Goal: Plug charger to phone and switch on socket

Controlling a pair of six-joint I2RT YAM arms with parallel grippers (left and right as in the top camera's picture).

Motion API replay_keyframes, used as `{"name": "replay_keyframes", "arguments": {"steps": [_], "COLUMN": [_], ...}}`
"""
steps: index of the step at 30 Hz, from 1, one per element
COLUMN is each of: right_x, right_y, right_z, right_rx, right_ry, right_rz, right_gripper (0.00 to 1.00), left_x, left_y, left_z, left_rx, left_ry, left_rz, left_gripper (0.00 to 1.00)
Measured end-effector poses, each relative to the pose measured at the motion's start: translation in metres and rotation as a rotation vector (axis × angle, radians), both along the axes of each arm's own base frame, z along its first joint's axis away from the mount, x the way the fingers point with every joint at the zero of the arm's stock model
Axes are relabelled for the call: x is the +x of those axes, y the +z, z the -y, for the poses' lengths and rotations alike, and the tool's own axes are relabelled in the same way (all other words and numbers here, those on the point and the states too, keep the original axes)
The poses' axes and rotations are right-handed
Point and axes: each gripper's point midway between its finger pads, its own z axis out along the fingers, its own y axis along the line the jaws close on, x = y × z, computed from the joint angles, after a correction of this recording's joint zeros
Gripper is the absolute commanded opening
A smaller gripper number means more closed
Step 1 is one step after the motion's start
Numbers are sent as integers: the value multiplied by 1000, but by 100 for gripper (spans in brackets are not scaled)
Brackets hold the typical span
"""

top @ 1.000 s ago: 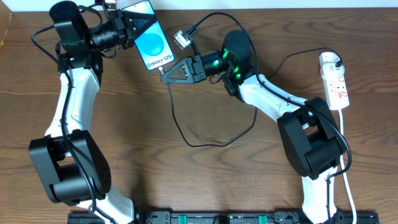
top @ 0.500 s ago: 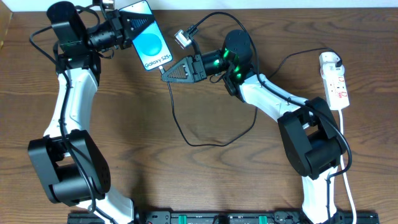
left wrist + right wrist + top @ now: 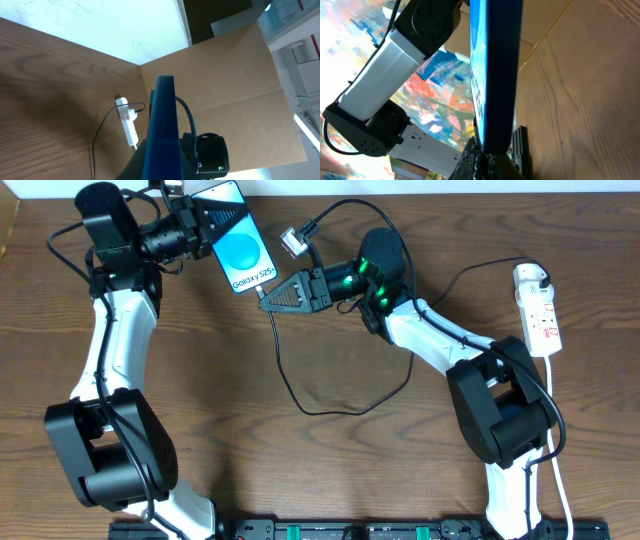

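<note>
In the overhead view my left gripper [image 3: 207, 225] is shut on the phone [image 3: 242, 248] and holds it tilted above the table at the back left, screen up. My right gripper [image 3: 268, 298] is shut on the plug tip of the charger at the phone's lower edge; the tip itself is visible. The black cable [image 3: 330, 414] loops over the table and runs to the white adapter [image 3: 530, 275] at the far end of the socket [image 3: 545, 325]. The left wrist view shows the phone edge-on [image 3: 160, 125] and the socket [image 3: 131, 132]. The right wrist view shows the phone's edge [image 3: 501, 75] above my fingers [image 3: 487, 160].
My right gripper's small silver camera [image 3: 291, 242] on its black mount sits near the phone's right side. The socket's white cord [image 3: 556, 440] runs down the right edge. A cardboard wall [image 3: 240, 90] stands at each side of the table. A black rail [image 3: 350, 530] lines the front edge.
The phone has shifted very slightly up and left since a second ago. Nothing has visibly moved in the last half second.
</note>
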Motion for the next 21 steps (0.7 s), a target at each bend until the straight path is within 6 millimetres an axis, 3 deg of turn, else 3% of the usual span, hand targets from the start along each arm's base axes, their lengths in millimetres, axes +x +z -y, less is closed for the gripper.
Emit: {"name": "replay_keyframes", "arguments": {"steps": [21], "right_x": [-1], "right_y": [8], "right_z": [1], "right_rx": [13], "right_ry": [-4], "right_rz": [-16], "right_gripper": [1], "left_x": [-5], "left_y": [1], "left_z": [1], "left_rx": [-5], "left_ry": [-32], "left_rz": [2], "left_gripper": [7]}}
